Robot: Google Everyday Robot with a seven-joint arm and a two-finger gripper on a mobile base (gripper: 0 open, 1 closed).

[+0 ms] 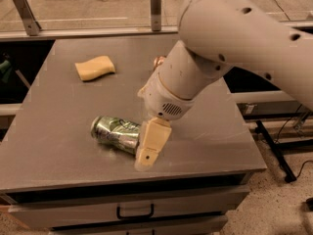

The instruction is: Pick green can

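The green can (114, 130), shiny green and silver and dented, lies on its side on the grey table (54, 151), near the front and left of centre. My gripper (148, 153) hangs cream-coloured from the big white arm and points down at the can's right end, touching or just in front of it. The arm covers the table's middle and right.
A yellow sponge (94, 67) lies at the back left. A copper-brown can (159, 61) shows only as a sliver behind the arm. Metal posts (155, 3) and a rail line the far edge. A drawer with a black handle (134, 212) sits under the table front.
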